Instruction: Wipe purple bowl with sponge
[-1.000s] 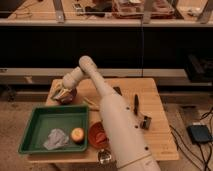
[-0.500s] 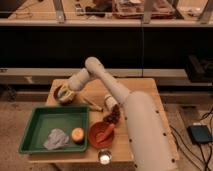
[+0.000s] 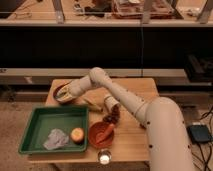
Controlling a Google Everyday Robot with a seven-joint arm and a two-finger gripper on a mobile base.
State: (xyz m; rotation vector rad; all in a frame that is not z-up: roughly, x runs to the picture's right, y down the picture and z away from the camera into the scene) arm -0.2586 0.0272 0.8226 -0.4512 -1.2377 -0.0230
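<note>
The gripper [image 3: 64, 91] is at the far left back corner of the worktop [image 3: 126, 143]. It is held above the purple bowl [image 3: 59, 99]. Its fingers are pressed close together. Something pale yellow shows in the bowl by the fingers, but I cannot tell if they hold it. In front of the bowl sits a green tray [image 3: 35, 131] with a grey cloth [image 3: 56, 139] and a round orange thing [image 3: 77, 134] in it. An orange-red bowl [image 3: 98, 140] is just beside the tray.
</note>
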